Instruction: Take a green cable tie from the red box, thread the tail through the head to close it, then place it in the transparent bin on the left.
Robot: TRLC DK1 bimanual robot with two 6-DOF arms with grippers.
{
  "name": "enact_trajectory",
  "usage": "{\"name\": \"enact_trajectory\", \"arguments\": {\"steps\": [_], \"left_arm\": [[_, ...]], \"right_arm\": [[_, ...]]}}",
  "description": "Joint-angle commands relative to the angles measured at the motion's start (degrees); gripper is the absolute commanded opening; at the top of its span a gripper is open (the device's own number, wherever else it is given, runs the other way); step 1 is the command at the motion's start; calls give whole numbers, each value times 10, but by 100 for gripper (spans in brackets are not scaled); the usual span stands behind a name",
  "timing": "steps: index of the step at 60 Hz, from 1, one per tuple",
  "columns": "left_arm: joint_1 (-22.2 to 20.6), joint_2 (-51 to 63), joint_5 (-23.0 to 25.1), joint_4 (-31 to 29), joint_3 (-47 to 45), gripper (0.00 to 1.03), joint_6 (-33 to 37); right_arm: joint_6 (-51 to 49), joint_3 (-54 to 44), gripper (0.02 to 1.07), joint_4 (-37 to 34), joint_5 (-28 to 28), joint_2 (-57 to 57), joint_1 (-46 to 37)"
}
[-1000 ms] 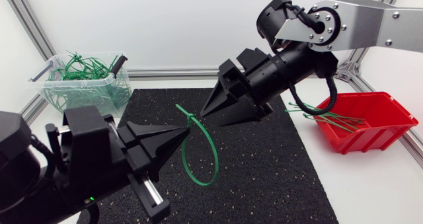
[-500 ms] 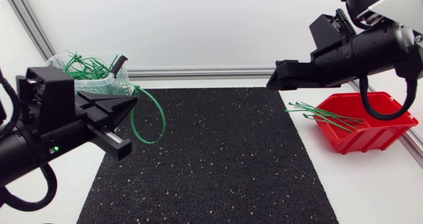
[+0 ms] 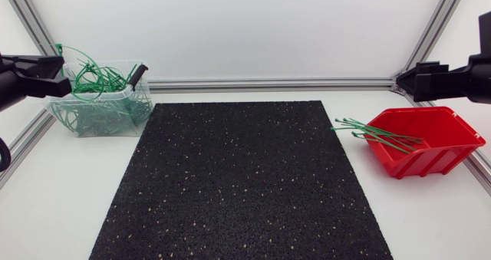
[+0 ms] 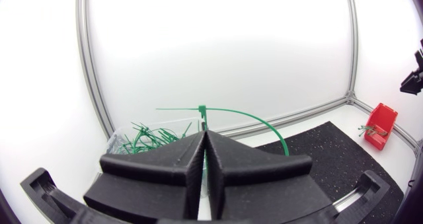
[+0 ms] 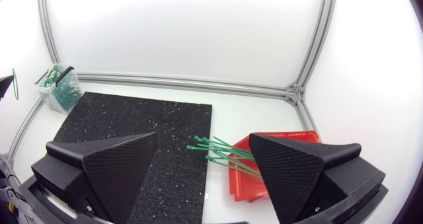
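Where the closed tie sits: we find the green cable tie [image 4: 202, 110], already looped, in the air over the transparent bin [image 3: 96, 120] and not yet in it. Its tail sticks out sideways past the head.
Left gripper: our left gripper [image 4: 205, 137] hangs at the bin's outer side, above its rim. The jaws are pressed together at the tips, clamped on the tie's loop.
Bin contents: a tangle of closed green ties [image 3: 98, 80] is heaped inside the bin, with some strands above the rim.
Black mat [image 3: 245, 183]: just beside the bin.
Red box [image 3: 441, 149]: well apart from the bin, across the mat. Straight green ties [image 3: 376, 133] poke over its bin-facing edge.
Right gripper: our right gripper [image 5: 201, 164] is well apart from the bin, over the red box, with jaws spread wide.
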Motion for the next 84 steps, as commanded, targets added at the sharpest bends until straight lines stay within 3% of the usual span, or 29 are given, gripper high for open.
{"name": "enact_trajectory", "arguments": {"steps": [1,15,23,37,48,51,52,53,54,56,77,84], "left_arm": [[17,23,10,32,20,4,8],[50,140,-10,181,54,4,-5],[58,228,-32,220,120,4,-5],[71,403,-60,176,290,5,9],[67,473,-76,157,334,23,38],[64,493,-84,154,341,47,46],[62,500,-87,147,345,60,49],[62,503,-88,145,348,65,50],[62,513,-91,129,356,92,52],[59,514,-91,123,354,101,52],[50,393,-91,103,258,100,71],[52,315,-91,89,179,100,67]], "right_arm": [[-28,-28,102,11,-7,-40,-19],[-44,-63,102,9,-45,-116,-71],[-48,-80,102,8,-45,-154,-73],[-55,-106,102,8,-45,-194,-76],[-57,-116,102,8,-45,-203,-77],[-57,-119,102,8,-45,-204,-78],[-57,-119,102,8,-45,-204,-78],[-57,-120,102,8,-45,-204,-78],[-57,-120,102,7,-45,-205,-78],[-57,-120,102,7,-45,-205,-77],[-59,-126,102,12,-46,-213,-77],[-61,-156,102,30,-46,-242,-78]]}}
